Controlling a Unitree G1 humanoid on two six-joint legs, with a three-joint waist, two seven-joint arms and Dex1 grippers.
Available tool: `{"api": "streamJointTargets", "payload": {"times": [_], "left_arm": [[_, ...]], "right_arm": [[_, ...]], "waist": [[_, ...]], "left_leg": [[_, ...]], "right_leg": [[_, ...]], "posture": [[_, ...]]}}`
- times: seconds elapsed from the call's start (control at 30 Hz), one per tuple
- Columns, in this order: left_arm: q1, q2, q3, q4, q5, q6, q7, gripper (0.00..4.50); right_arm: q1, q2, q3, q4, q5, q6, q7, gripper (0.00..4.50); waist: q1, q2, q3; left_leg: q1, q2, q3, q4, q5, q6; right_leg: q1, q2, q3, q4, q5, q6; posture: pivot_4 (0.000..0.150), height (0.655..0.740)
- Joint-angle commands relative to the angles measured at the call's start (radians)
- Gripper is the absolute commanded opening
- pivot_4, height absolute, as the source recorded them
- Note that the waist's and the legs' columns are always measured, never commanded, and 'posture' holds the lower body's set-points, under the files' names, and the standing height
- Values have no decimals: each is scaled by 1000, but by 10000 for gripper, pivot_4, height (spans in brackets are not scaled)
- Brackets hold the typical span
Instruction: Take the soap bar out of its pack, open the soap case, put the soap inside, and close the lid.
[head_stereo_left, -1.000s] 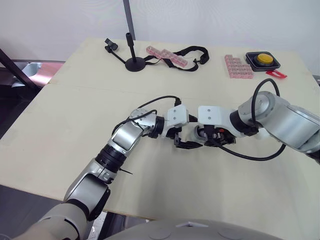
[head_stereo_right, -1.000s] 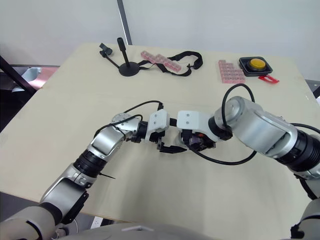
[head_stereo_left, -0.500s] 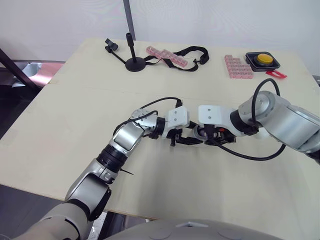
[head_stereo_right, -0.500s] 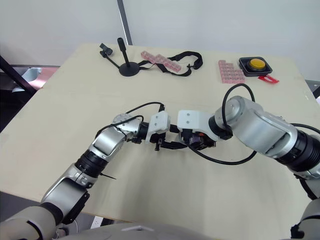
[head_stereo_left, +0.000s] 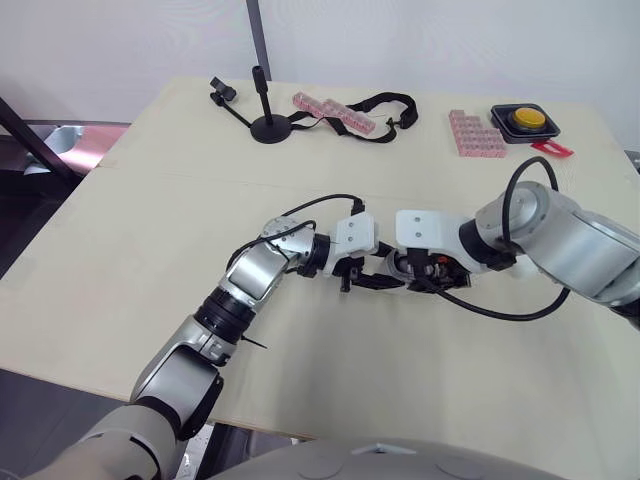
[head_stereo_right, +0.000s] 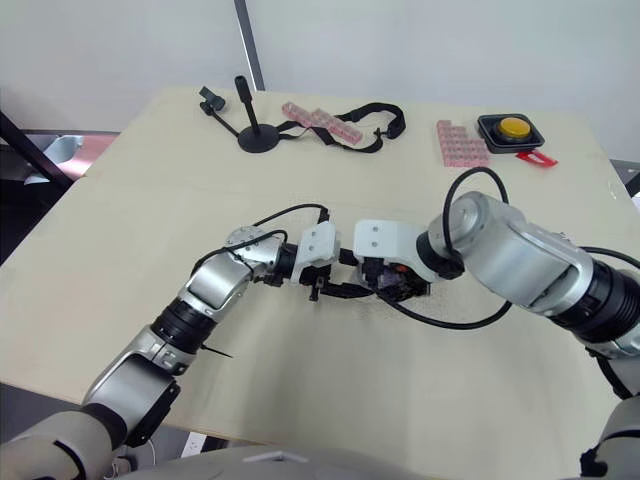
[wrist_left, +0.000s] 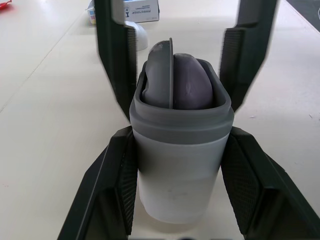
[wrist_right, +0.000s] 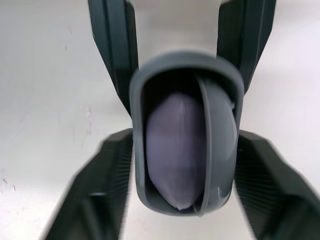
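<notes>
Left gripper (wrist_left: 179, 137): clenched on the base end of the soap case (wrist_left: 180, 170), one finger pressed to each side. Soap case: mouth uncovered. The purple soap bar (wrist_left: 192, 87) is seated inside it. A grey lid flap (wrist_left: 159, 75) is stood edge-on beside the bar, within the rim. Right gripper (wrist_right: 184, 142): set at the case's mouth end; whether it grips cannot be told. A printed box (wrist_left: 137, 9) is seen beyond the case.

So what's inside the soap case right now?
A purple soap bar sits in the open soap case, with a thin grey panel alongside it. The case's wall covers the bar's lower part.
</notes>
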Motion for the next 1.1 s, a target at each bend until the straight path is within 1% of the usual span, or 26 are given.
{"api": "streamJointTargets", "payload": {"times": [0.03,0.07,0.27,0.37,0.47,0.57,0.63,0.73,0.83,0.9,0.97,1.1], "left_arm": [[-11,3,7,-10,2,-16,-2,18855],[-9,6,8,-10,2,-19,-3,18855],[9,32,19,-5,-4,-49,-18,18855],[20,38,36,5,-17,-90,-27,18855],[50,42,66,-6,-64,-130,-57,18855],[90,50,98,-27,-109,-158,-86,18855],[121,62,119,-45,-140,-159,-102,18855],[165,74,140,-70,-162,-172,-104,18855],[219,77,171,-93,-204,-154,-96,18855],[254,89,175,-98,-206,-183,-110,18855],[279,103,177,-104,-202,-202,-118,18855],[322,126,180,-131,-202,-233,-133,18855]], "right_arm": [[18,-10,-61,-15,6,-1,2,43633],[34,-17,-72,-12,8,-6,2,44958],[167,-35,-183,15,29,-49,-5,45000],[270,-11,-295,46,64,-98,-19,45000],[402,0,-435,82,109,-170,-15,45000],[545,20,-574,105,162,-264,10,45000],[657,45,-657,129,172,-360,18,45000],[803,134,-787,151,227,-467,19,45000],[956,260,-871,177,230,-684,41,45000],[1027,339,-900,187,237,-796,55,45000],[1069,395,-909,198,241,-858,50,45000],[1149,474,-891,221,211,-971,32,45000]], "waist": [[0,0,0],[1,0,0],[2,0,0],[2,0,0],[3,0,0],[5,0,0],[7,0,0],[8,0,0],[4,0,-1],[-1,0,-1],[-11,0,-1],[-32,0,-1]], "left_leg": [[0,0,0,0,0,0],[0,0,0,0,0,0],[0,0,0,0,0,0],[-1,0,0,0,0,0],[-1,0,0,0,0,0],[-1,0,0,0,0,0],[-2,0,0,0,0,0],[-2,0,0,0,-1,1],[-2,0,0,0,-1,1],[-2,0,0,0,-1,1],[-2,0,0,0,-1,1],[-1,-1,0,-1,0,2]], "right_leg": [[0,0,0,0,0,0],[0,0,0,0,0,0],[0,0,0,0,0,0],[0,0,1,-1,0,0],[0,0,1,-1,0,0],[0,0,1,-2,0,0],[0,-1,0,-2,0,0],[0,-1,0,-3,0,0],[0,-1,-1,-4,0,0],[0,-2,-2,-4,0,0],[0,-2,-2,-6,0,0],[1,-3,-3,-9,0,0]], "posture": [[1500,7343],[1500,7343],[1500,7343],[1500,7343],[1500,7343],[1500,7343],[1500,7343],[1500,7343],[1500,7343],[1500,7343],[1500,7343],[1500,7343]]}}
